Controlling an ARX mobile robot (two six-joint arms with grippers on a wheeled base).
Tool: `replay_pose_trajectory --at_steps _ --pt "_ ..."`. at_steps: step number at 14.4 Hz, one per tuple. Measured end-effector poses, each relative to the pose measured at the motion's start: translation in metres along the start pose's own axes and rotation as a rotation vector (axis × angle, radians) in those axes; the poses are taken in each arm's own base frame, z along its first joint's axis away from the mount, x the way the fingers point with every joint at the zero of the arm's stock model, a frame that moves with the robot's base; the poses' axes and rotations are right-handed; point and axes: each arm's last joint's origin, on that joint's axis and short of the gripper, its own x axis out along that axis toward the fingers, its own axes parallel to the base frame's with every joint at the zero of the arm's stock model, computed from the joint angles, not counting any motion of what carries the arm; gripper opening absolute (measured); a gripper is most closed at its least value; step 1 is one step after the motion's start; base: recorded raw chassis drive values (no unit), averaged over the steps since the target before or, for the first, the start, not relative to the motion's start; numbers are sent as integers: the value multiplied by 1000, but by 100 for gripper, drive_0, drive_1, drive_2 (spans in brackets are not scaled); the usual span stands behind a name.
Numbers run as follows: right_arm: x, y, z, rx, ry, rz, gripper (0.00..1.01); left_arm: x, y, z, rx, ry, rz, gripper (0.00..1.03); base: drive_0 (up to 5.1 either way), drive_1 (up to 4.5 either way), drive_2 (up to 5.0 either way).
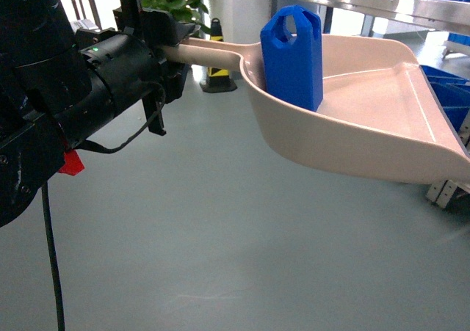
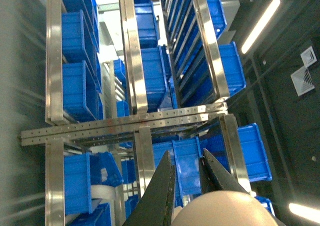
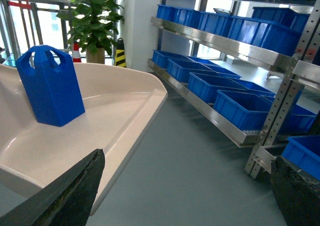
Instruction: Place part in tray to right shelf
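The part (image 1: 291,58) stands upright inside the tray (image 1: 382,129), at the deep back end near where the handle (image 1: 209,51) joins the scoop, tight to the rear wall. The notched top and a hole show at its upper end. In the right wrist view the part (image 3: 48,85) sits towards the tray's far left, with the open lip of the tray (image 3: 120,116) running right of it.

The tray is held off the floor (image 1: 220,243), roughly level, mouth pointing right. The left arm (image 1: 88,89) reaches in from the left edge of the head view, stretched about horizontal, with the left gripper (image 1: 172,45) closed on the handle end. The left wrist view shows its two dark fingers (image 2: 162,196) close together over the rounded beige handle (image 2: 220,211), the camera looking past them at steel racks of blue crates (image 2: 77,90).

The right gripper (image 3: 190,191) shows only as two dark fingers (image 3: 70,196) at the bottom corners of its own view, spread wide apart and holding nothing, just below the tray's near wall.

The right shelf (image 3: 225,45) stands right of the tray, with blue crates (image 3: 240,105) on its lower level; its steel rail (image 1: 367,1) crosses the top right corner of the head view.
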Motion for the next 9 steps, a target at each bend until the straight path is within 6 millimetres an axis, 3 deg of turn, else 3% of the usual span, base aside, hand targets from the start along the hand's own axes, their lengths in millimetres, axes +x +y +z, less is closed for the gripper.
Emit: replay_pose_trajectory --at_steps 9 --pt "0 0 0 0 -1 0 98 0 0 0 0 1 1 12 -165 -165 -165"
